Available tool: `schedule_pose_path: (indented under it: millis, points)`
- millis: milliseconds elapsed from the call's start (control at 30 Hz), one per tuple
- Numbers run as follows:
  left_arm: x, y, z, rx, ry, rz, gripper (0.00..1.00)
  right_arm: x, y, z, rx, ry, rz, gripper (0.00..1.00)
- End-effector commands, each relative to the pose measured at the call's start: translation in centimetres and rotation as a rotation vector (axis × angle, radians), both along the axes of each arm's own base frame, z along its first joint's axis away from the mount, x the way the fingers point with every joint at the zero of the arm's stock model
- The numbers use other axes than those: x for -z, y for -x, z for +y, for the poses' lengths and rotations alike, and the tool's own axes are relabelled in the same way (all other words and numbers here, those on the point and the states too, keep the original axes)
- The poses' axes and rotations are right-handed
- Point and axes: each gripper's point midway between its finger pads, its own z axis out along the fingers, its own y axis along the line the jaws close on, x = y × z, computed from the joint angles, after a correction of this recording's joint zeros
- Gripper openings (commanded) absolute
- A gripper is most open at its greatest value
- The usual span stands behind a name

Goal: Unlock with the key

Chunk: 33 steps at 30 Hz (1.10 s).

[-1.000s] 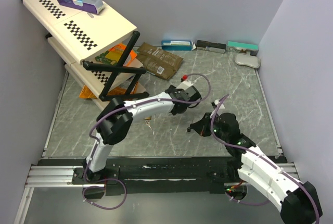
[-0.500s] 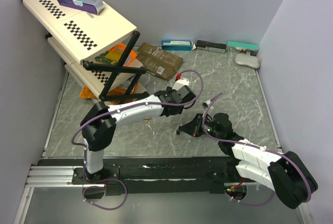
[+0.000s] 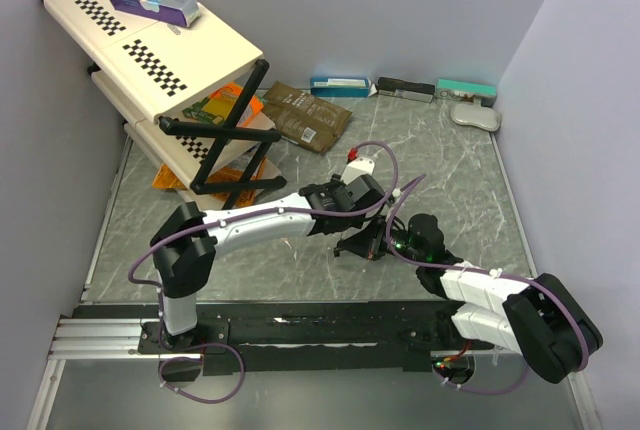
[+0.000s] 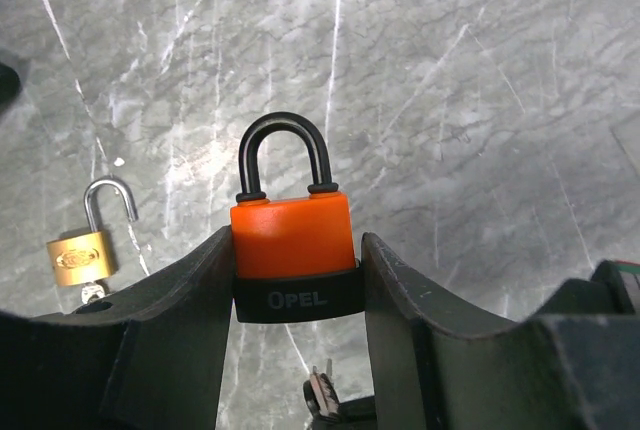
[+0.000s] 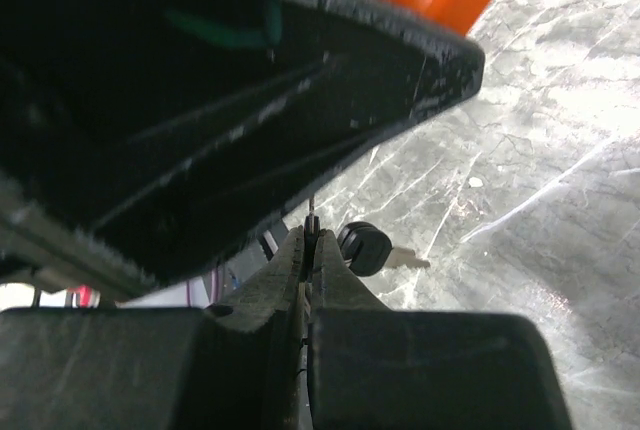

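The left claw [image 4: 295, 255] pinches the orange padlock [image 4: 292, 235] by its sides, above the counter [image 4: 480, 100]. It looks hard, heavy and slick. Beneath it, the right claw [image 5: 308, 248] is pressed on what seems the thin, stiff key [image 5: 313, 212], best gripped at the bow.

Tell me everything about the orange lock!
The lock is a padlock with an orange body and a black band at its base reading OPEL. Its black looped shackle has both legs down in the body, so it looks shut. The left gripper pinches it between its jaws, one on each side, with the shackle pointing away from the wrist, over the grey table.
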Motion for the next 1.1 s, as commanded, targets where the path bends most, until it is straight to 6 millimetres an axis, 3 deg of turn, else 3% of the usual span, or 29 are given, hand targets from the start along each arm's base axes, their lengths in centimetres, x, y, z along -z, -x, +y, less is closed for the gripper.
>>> schedule_pose_path:
  millis: [0, 600, 1067]
  points:
    - [-2.6, 0.4, -1.0, -0.008, 0.089, -0.039, 0.01, -2.5, -0.8, 0.7, -0.007, -0.057, -0.066, 0.00]
    - [-2.7, 1.9, -1.0, -0.004, 0.106, -0.033, 0.01, -2.0, -1.3, 0.1, 0.014, -0.068, -0.036, 0.00]
    - [-2.4, 2.6, -1.1, 0.003, 0.092, -0.031, 0.01, -2.8, -1.3, -0.4, 0.032, -0.084, -0.065, 0.00]
